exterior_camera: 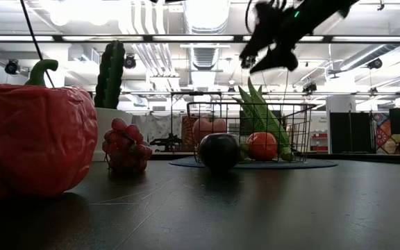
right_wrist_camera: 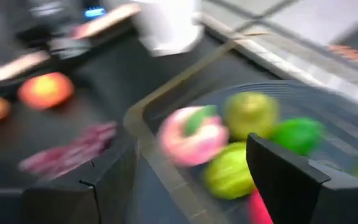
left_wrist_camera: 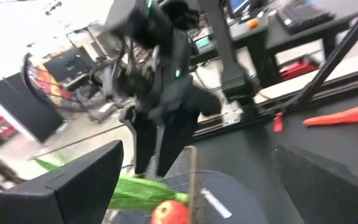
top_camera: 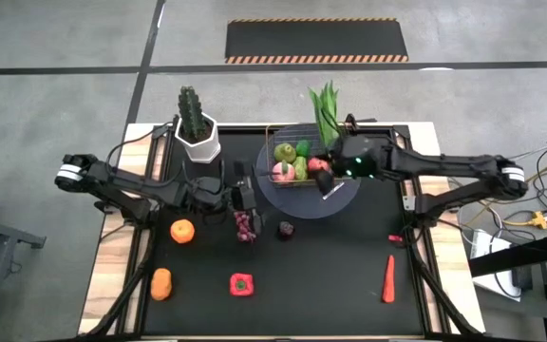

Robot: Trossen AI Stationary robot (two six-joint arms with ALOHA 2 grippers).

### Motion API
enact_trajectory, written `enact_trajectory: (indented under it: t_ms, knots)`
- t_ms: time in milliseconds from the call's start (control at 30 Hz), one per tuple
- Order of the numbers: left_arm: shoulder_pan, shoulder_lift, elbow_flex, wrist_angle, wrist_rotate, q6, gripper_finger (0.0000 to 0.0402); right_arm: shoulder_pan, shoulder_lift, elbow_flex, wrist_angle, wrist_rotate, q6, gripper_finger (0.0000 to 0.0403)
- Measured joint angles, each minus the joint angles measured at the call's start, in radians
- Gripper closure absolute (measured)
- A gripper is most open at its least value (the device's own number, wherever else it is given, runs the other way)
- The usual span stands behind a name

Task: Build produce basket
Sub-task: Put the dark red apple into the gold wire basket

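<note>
Dark desk (top_camera: 330, 266) below; my right jaws (top_camera: 333, 182) hang spread over the basket (top_camera: 297, 163), hiding some produce; left jaws (top_camera: 246, 198) spread beside blurred grapes (top_camera: 244, 225).

We can read no text, label, brand, number or sign on anything here, on the table, the things on it, or in the room behind.

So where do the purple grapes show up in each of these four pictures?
High view: grapes on the mat, in front of the basket.
Low view: grapes left of the basket.
Left wrist view: not in it.
Right wrist view: blurred purple cluster beside the basket.
Shared landmark: the basket.
</note>
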Motion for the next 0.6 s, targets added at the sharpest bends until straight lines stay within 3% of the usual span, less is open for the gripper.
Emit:
enact_trajectory:
  t_ms: [100, 400, 600]
  knots:
    - [-0.011, -0.001, -0.024, 0.004, 0.044, -0.081, 0.0009, 0.083, -0.050, 0.000, -0.033, -0.063, -0.019, 0.0141]
    - [-0.082, 0.033, -0.099, 0.015, 0.099, -0.297, 0.0009, 0.379, -0.045, -0.019, -0.047, -0.050, -0.040, 0.0175]
    - [-0.139, 0.094, -0.114, 0.024, 0.100, -0.390, 0.0009, 0.530, 0.035, -0.066, -0.029, 0.112, -0.063, 0.0181]
